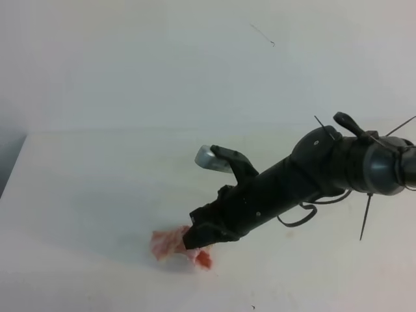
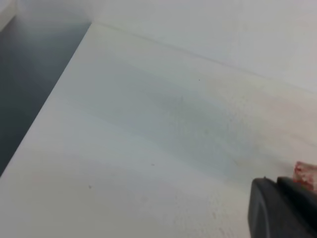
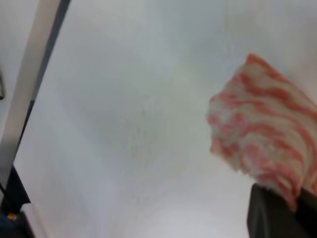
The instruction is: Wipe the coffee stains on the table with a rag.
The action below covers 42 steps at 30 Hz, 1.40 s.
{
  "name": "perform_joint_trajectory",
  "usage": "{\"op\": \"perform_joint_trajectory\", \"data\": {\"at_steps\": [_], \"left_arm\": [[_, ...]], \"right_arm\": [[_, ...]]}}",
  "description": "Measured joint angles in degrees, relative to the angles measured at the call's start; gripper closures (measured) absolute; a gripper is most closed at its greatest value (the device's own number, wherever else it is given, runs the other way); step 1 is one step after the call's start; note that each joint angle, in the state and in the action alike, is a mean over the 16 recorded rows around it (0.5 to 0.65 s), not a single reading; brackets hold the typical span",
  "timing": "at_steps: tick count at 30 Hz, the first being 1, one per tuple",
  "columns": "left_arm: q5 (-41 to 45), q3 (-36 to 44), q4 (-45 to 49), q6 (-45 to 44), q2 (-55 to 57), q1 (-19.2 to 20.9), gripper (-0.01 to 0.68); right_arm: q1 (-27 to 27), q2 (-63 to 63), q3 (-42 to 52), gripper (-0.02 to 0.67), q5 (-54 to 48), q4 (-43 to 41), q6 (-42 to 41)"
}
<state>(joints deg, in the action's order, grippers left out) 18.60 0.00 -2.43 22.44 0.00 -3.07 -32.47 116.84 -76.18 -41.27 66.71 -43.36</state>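
Note:
My right arm reaches in from the right across the white table [image 1: 97, 195]. Its gripper [image 1: 195, 242] points down at the front middle and is shut on the pink-and-white rag [image 1: 168, 244], which is pressed onto the tabletop. In the right wrist view the rag [image 3: 262, 134] bulges out past a dark fingertip [image 3: 277, 215] at the lower right. In the left wrist view a corner of the rag [image 2: 305, 172] shows above the black gripper body [image 2: 280, 210]. No coffee stains show in any view; whether they lie under the rag cannot be told. My left gripper is partly in view.
The table's left edge [image 1: 14, 162] drops to a dark floor [image 2: 29, 74]. A white wall [image 1: 195, 58] rises behind the far edge. Faint specks dot the tabletop [image 2: 148, 163].

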Motion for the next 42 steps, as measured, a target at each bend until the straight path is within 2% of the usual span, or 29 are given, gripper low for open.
{"op": "perform_joint_trajectory", "data": {"at_steps": [11,21,29,37,42], "left_arm": [[0.0,0.0,0.0,0.0,0.0,0.0,0.674],[0.0,0.0,0.0,0.0,0.0,0.0,0.674],[0.0,0.0,0.0,0.0,0.0,0.0,0.674],[0.0,0.0,0.0,0.0,0.0,0.0,0.674],[0.0,0.0,0.0,0.0,0.0,0.0,0.674]], "right_arm": [[2.3,3.6,0.0,0.622,3.8,-2.0,2.9],[7.1,4.0,0.0,0.622,9.0,-1.9,3.5],[11.3,3.6,0.0,0.622,7.4,0.5,1.4],[14.9,-1.2,0.0,0.622,4.9,2.7,-2.8],[16.0,-7.5,0.0,0.622,6.2,-1.0,-3.6]]}}
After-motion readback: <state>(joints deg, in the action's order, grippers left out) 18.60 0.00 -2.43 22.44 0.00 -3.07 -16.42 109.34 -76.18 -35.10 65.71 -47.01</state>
